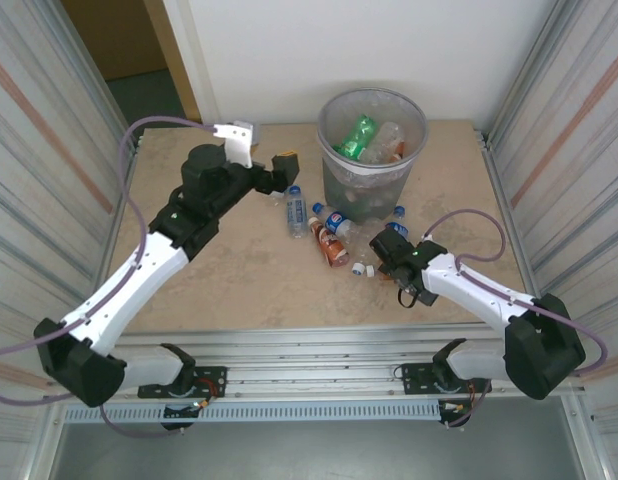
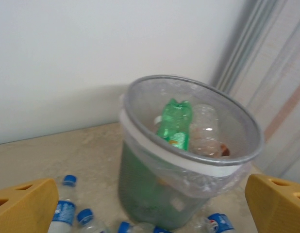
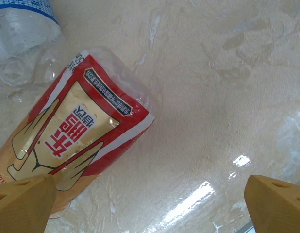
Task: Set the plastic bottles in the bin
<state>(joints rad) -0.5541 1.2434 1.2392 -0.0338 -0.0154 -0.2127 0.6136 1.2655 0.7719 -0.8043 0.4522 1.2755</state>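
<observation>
**Item 1. Left gripper** (image 1: 279,165) (image 2: 150,208): the jaws are spread wide and nothing is held. It is raised above the table (image 1: 239,295), left of the bin (image 1: 421,135) (image 2: 140,90), and is pointed at it.

**Item 2. Right gripper** (image 1: 386,244) (image 3: 150,204): the jaws are spread wide and nothing is grasped. It is lowered close to the table, in front of the bin. A red-and-gold labelled bottle (image 3: 77,145) lies flat just beside one finger; contact cannot be told. A clear bottle with a blue label (image 3: 21,24) lies beyond it.

**Item 3. Bin:** it stands upright and is lined with a clear bag. A green bottle (image 1: 359,135) (image 2: 174,124) and a clear bottle (image 1: 391,140) (image 2: 204,128) are seen at the top inside. More bottles are seen through the wall.

**Item 4. Loose bottles** (image 1: 329,245): several lie flat on the table in front of the bin's base. A blue-capped bottle (image 1: 296,210) (image 2: 62,208) lies front-left of the bin.
</observation>
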